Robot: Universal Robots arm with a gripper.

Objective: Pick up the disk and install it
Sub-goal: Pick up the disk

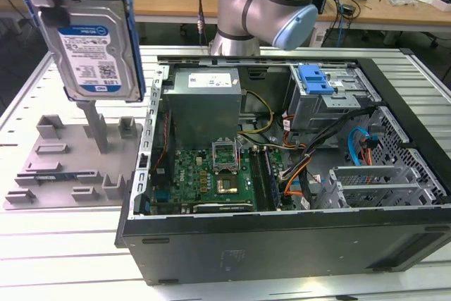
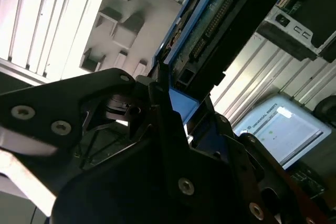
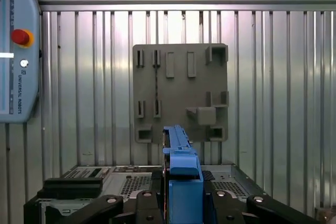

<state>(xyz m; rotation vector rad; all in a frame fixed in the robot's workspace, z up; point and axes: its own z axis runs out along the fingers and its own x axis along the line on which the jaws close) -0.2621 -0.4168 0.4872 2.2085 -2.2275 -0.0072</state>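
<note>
**Carrying the disk by its bracket end**

I am holding the disk (image 1: 95,47), a flat rectangular silver-metal hard drive with a white-and-blue label framed in a blue plastic bracket. It is hanging on edge in the air, label side facing the exterior view. My claw (image 3: 184,200) is closed down narrow on the bracket's upper end, and nothing else is supporting the drive.

The disk is hanging above the flat grey plastic fixture plate with raised blocks (image 1: 70,167), apart from it. The open black metal computer case (image 1: 282,234) is lying to the exterior view's right of it.

I am gripping plastic, not metal, so I judge the bracket may be flexing under the drive's weight. A steady squeeze and slow, smooth travel should suit this carry. Letting the drive hang plumb should guard against it swinging into the case's near wall or the big grey metal power-supply box (image 1: 204,103).
</note>
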